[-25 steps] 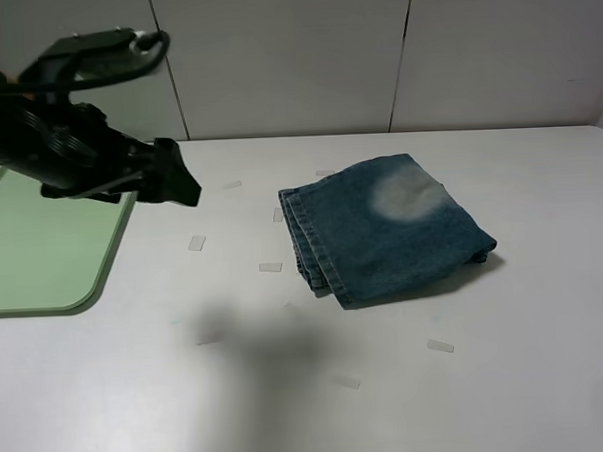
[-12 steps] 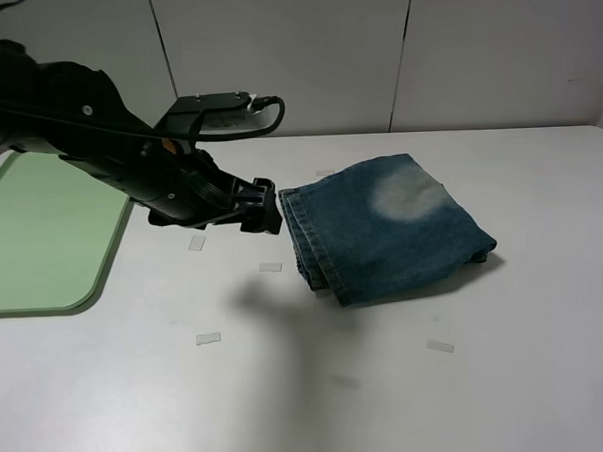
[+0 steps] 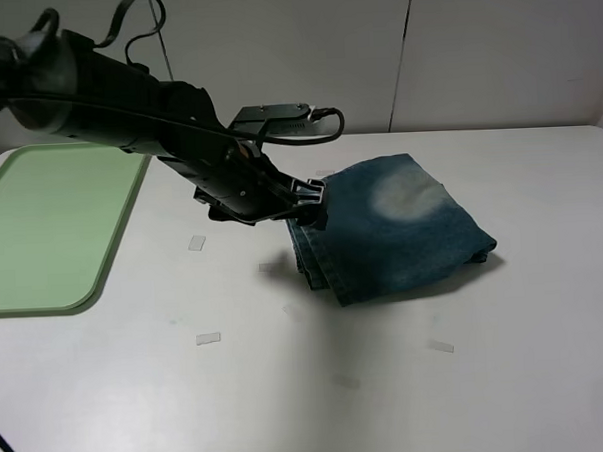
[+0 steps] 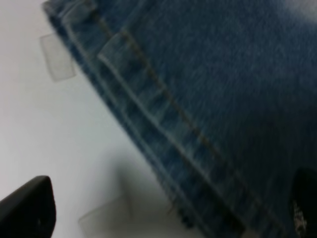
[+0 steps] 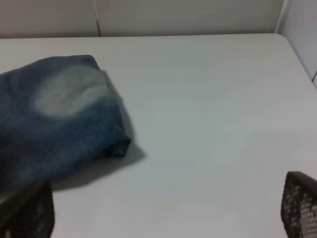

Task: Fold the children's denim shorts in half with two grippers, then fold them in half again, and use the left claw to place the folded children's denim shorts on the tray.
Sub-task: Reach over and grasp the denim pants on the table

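1. The white bench [image 3: 487,358] fills my high view, with a pale panelled wall behind its far edge.
2. The tray [image 3: 51,227] lies flat at the bench's far-left corner, light green, with nothing on it.
3. My left arm [image 3: 105,89] reaches in from the far-left corner, across the tray's right rim, towards the middle of the bench.
4. The children's denim shorts [image 3: 392,227] lie folded in a thick pad a little right of the bench's middle, nearer the far edge than the near one and well apart from the tray. A pale faded patch faces up, and the stacked hems face left.
5. The left tool [image 3: 306,208] sits low at that left edge of the shorts. In its wrist view [image 4: 163,213] the jaws stand wide apart, one finger [image 4: 25,210] over bare bench and the other over denim, and they grip nothing.
6. The right tool [image 5: 163,213] shows only in its own wrist view. It is spread wide and empty, above bare bench beside the shorts.
7. Small clear tabs [image 3: 196,243] lie scattered on the bench around the shorts.
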Motion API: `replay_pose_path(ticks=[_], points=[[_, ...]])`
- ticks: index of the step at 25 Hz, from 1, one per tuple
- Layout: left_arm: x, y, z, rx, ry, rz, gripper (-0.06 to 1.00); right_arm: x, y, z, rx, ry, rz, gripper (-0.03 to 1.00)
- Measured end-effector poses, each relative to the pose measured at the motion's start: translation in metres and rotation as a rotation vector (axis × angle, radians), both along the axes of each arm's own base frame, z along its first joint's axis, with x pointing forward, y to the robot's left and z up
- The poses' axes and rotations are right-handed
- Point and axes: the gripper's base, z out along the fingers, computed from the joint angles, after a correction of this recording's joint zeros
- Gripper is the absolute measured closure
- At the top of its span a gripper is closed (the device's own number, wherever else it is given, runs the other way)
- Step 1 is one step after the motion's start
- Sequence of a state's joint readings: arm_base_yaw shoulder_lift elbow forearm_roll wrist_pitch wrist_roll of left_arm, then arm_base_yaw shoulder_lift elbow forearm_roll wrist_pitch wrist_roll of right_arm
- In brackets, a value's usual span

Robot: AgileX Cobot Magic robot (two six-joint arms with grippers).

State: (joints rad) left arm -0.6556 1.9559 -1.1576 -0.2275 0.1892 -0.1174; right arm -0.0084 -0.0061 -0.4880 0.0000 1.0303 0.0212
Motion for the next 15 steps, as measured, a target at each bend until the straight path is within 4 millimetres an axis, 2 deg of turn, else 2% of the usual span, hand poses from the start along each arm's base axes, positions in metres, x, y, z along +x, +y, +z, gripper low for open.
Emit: replay_pose_path(ticks=[7,15], points=[[0.010,-0.020,-0.025,0.013,0.025,-0.015,0.01,0.000,0.000,0.000,0.000,0.000,0.000,0.27],[0.013,-0.022,-0.053,0.037,0.066,0.009,0.01,0.000,0.000,0.000,0.000,0.000,0.000,0.27]])
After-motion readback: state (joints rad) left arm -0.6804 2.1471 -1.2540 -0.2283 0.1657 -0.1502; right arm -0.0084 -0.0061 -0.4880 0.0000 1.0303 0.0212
